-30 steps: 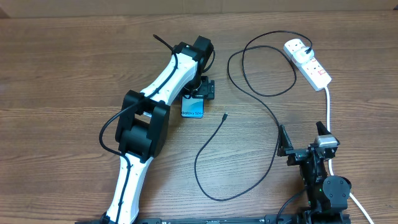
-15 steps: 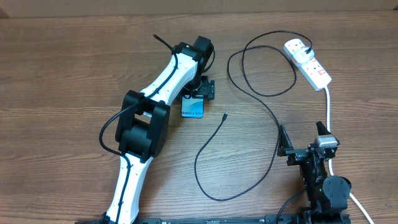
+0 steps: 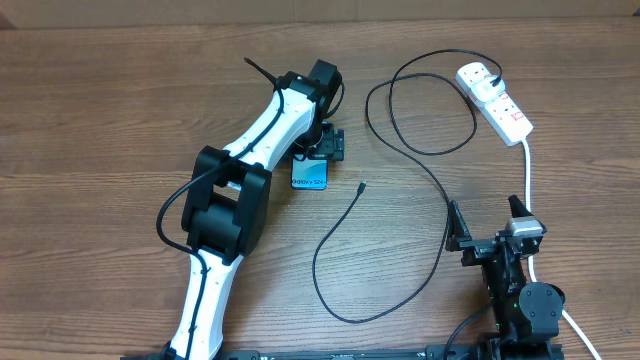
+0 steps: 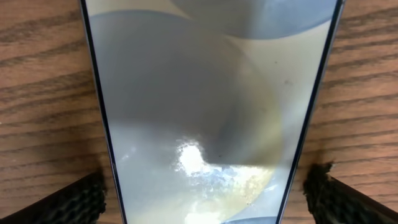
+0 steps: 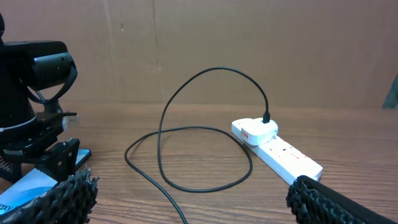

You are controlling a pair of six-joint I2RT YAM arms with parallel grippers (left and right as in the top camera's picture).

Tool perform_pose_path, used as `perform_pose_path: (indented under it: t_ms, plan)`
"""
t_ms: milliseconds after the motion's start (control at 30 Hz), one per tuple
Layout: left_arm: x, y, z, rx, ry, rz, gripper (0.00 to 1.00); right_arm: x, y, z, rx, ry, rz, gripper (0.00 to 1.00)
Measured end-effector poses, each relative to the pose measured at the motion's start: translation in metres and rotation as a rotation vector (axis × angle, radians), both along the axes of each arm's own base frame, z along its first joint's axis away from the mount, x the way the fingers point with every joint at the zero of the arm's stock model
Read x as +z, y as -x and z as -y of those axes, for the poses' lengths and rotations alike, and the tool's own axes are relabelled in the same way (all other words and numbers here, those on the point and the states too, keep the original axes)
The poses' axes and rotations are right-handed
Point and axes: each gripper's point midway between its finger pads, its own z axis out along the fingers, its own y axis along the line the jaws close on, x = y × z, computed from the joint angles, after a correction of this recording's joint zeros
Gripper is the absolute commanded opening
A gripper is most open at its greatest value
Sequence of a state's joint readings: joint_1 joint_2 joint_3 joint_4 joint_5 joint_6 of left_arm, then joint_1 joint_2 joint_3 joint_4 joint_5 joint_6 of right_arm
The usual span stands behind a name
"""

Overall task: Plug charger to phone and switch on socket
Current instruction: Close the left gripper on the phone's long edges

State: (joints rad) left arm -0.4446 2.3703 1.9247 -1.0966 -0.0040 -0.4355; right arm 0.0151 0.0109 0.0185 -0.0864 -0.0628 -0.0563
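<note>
The phone (image 3: 310,177) lies flat on the wooden table, its blue screen reading "Galaxy S24". My left gripper (image 3: 322,146) is down over its far end. In the left wrist view the phone's screen (image 4: 205,93) fills the frame, and the left gripper (image 4: 205,200) is open with one finger on each side of the phone's edges. The charger cable (image 3: 335,235) lies loose, its black tip (image 3: 360,186) just right of the phone. Its white plug (image 3: 477,77) sits in the socket strip (image 3: 505,112). My right gripper (image 3: 490,222) is open and empty at the front right.
The cable loops widely (image 5: 186,149) between the phone and the socket strip (image 5: 283,155). The strip's thick white cord (image 3: 528,175) runs down the right side past my right arm. The left arm (image 3: 250,150) crosses the table's left half.
</note>
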Motion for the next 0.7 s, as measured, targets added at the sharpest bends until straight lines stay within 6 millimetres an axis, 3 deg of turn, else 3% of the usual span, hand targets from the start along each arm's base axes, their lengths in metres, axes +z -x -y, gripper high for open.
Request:
perform_pose_path:
  t_ms: [100,367,467,533,700]
  plan:
    - [0.0000,0.0003,0.0000,0.000,0.000,0.000,0.88,-0.0001,0.0000,-0.0001,0.000,0.000,0.000,1.00]
    - [0.0000,0.0003,0.0002,0.000,0.002,0.000,0.87,0.0000,0.0000,0.0000,0.000,0.000,0.000,1.00]
    - [0.0000,0.0002,0.0001,0.000,0.002,0.000,0.89,-0.0001,0.0000,0.0000,0.000,0.000,0.000,1.00]
    - [0.0000,0.0002,0.0001,0.000,0.002,0.000,0.98,-0.0001,0.0000,0.0000,0.000,0.000,0.000,1.00]
    - [-0.0004,-0.0002,-0.0035,0.008,0.001,-0.005,0.98,-0.0001,0.0000,0.0001,0.000,0.000,0.000,1.00]
